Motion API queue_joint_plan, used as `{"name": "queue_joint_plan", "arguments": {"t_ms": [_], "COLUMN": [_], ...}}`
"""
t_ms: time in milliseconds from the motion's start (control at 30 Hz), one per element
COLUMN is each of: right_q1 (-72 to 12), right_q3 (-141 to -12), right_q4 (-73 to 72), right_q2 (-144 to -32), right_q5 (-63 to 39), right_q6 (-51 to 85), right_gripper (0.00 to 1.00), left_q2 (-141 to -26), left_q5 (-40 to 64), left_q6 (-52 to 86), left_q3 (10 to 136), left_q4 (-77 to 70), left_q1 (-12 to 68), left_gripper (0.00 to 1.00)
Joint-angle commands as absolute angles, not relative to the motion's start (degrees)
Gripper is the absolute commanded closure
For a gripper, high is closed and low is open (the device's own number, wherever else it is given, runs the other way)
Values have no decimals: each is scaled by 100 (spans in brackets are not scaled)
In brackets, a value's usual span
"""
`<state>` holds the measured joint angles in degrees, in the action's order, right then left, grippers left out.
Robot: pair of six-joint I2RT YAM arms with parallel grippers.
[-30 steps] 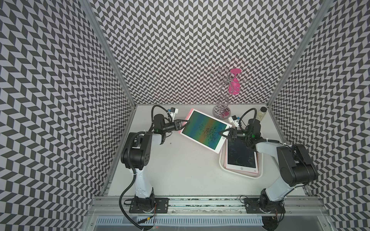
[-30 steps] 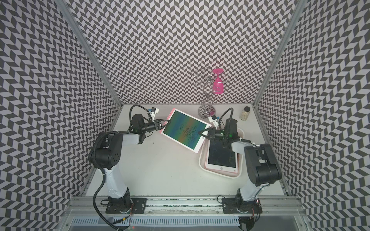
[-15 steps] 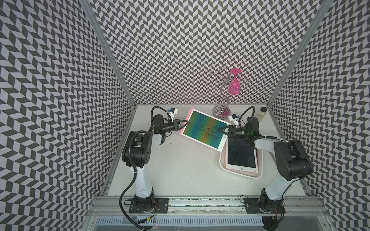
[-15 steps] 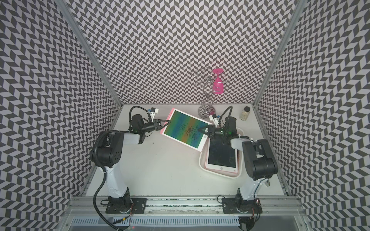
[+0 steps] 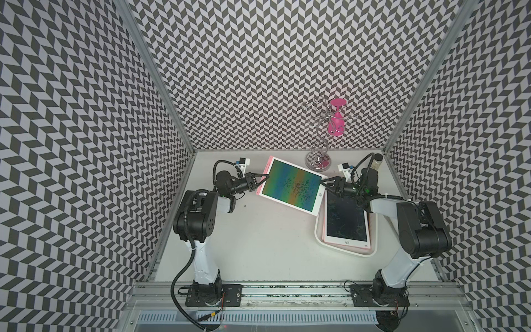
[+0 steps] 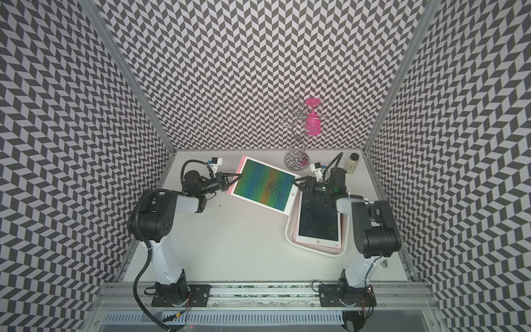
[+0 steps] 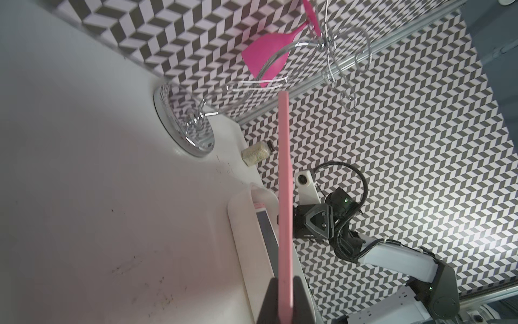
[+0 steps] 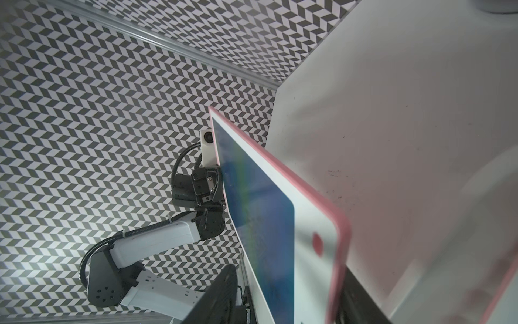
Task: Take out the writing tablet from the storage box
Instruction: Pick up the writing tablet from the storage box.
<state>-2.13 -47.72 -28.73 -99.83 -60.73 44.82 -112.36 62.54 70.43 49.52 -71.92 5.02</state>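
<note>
Handover stage, I reckon. On the left, the left gripper (image 5: 263,179) is clamped on the pink edge of the writing tablet (image 5: 291,186) — the left wrist view shows that edge squeezed between both fingers (image 7: 269,303). The tablet, rainbow screen up, hangs tilted over the table (image 5: 258,244), out of the storage box (image 5: 353,253) and just left of it. Over to the right, the right gripper (image 5: 326,186) has its jaws spread either side of the opposite edge, not pinching. Another tablet (image 5: 346,221) lies in the box. Next move, I'd guess: the right arm backs clear without nudging it, and the left lowers it flat onto bare table. Labels — nothing readable, just a round button (image 5: 320,195) on the frame.
</note>
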Motion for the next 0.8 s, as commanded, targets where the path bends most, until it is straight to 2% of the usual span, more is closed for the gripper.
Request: {"name": "queue_joint_plan", "arguments": {"t_ms": [0,100,400,567,767], "right_q1": [-119,-105,-240,-814,-1591], "right_q3": [-4670,-4668,-3608,-3250,-3201], "right_q4": [-3019,-2579,-2821,-3519,-4125], "right_q2": [-9807,-9660,-8779,-8477,-8416], "right_q5": [-5878,-5797,-5657,-5410,-4901], "right_q6": [4321,4015,4390,4981,5881], "right_gripper": [45,44,48,51,55], "left_q2": [-11624,-11778,-10996,-10101,-9273], "left_q5": [6002,5899,5388,4612,3645], "left_q6": [8755,9026,8065,7181,6990], "left_q3": [4848,4808,4323,4004,3526], "left_q4": [-9516,-9901,-8588,-7042,-6150], "left_q1": [327,283,174,219,230], "left_gripper": [100,100,100,100,100]}}
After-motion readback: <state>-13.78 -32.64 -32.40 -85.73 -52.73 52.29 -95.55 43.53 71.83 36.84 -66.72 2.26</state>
